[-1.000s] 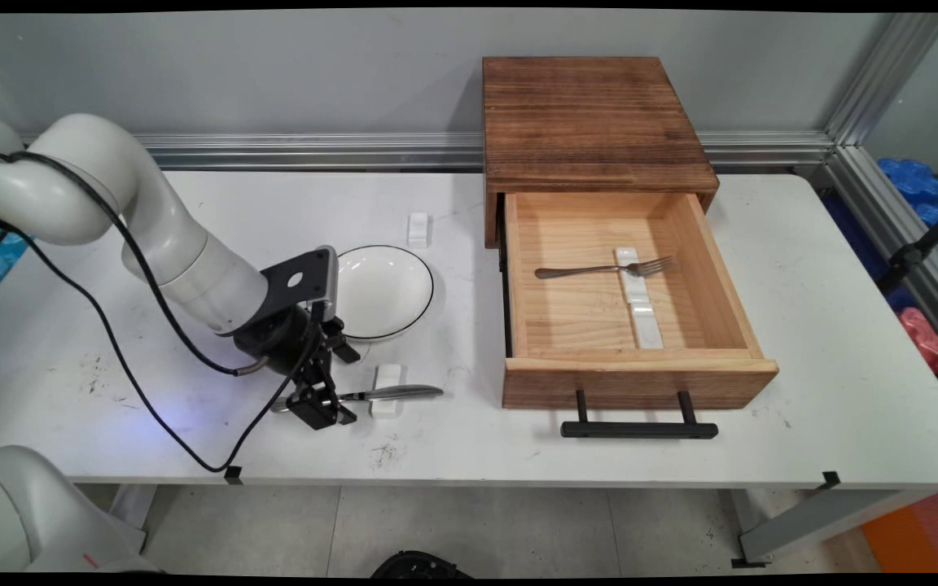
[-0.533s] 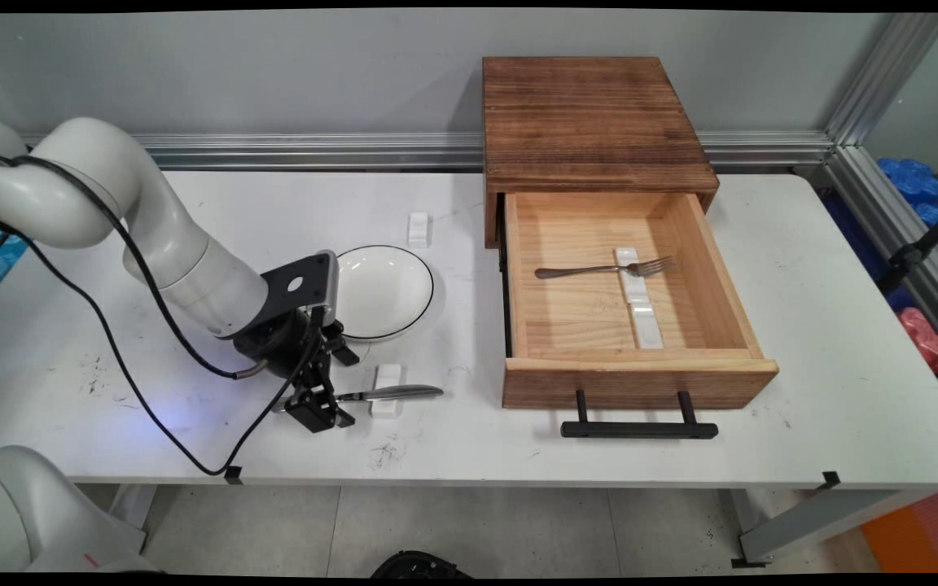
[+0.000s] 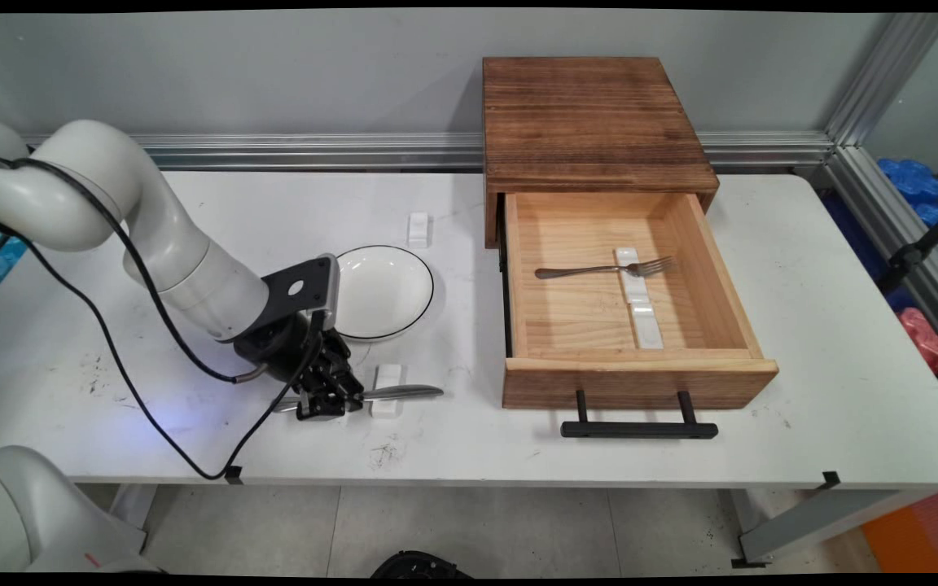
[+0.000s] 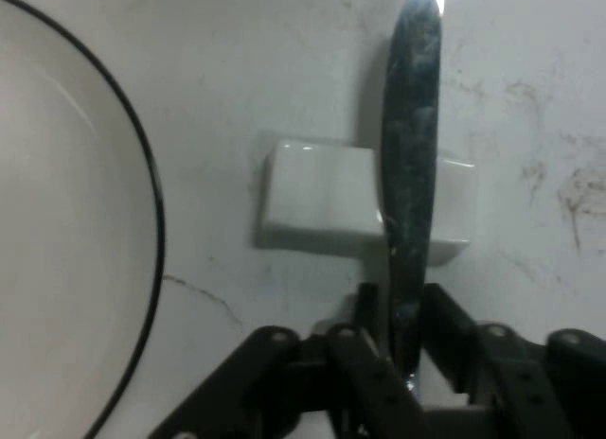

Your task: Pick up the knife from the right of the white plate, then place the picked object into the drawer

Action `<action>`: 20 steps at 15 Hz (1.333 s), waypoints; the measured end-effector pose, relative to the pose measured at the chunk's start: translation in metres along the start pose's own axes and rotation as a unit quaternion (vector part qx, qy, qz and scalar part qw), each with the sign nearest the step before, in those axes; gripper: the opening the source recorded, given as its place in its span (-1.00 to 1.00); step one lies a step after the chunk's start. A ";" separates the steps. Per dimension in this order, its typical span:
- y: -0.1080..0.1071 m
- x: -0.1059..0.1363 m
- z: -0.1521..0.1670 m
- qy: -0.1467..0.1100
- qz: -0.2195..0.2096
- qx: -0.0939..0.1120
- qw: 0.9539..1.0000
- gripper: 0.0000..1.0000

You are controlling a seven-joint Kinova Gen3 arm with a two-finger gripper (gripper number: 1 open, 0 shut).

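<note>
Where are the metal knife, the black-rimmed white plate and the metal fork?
metal knife (image 3: 404, 392), main view, blade.
black-rimmed white plate (image 3: 383, 291), main view, centre.
metal fork (image 3: 591, 269), main view, handle.

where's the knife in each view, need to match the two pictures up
Main view: the knife lies left of centre near the table's front edge, across a small white rest, its handle end at the gripper.
Hand view: the knife runs up the middle from the jaws, which are shut on it.
Shared landmark: the black-rimmed white plate.
</note>
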 end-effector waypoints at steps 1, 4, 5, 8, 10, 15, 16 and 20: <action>0.000 0.000 0.000 0.000 0.000 -0.001 1.000 -1.00; 0.002 0.000 0.000 -0.002 -0.001 -0.002 1.000 -1.00; 0.002 0.000 0.000 -0.002 -0.001 -0.002 1.000 -1.00; 0.002 0.002 -0.003 -0.003 -0.001 -0.001 1.000 -1.00; 0.001 0.004 -0.007 -0.004 -0.002 0.001 1.000 -1.00; 0.002 0.012 -0.025 -0.007 -0.001 0.003 1.000 -1.00; 0.002 0.014 -0.029 -0.008 0.000 0.003 1.000 -1.00; 0.003 0.025 -0.050 -0.008 0.005 0.000 1.000 -1.00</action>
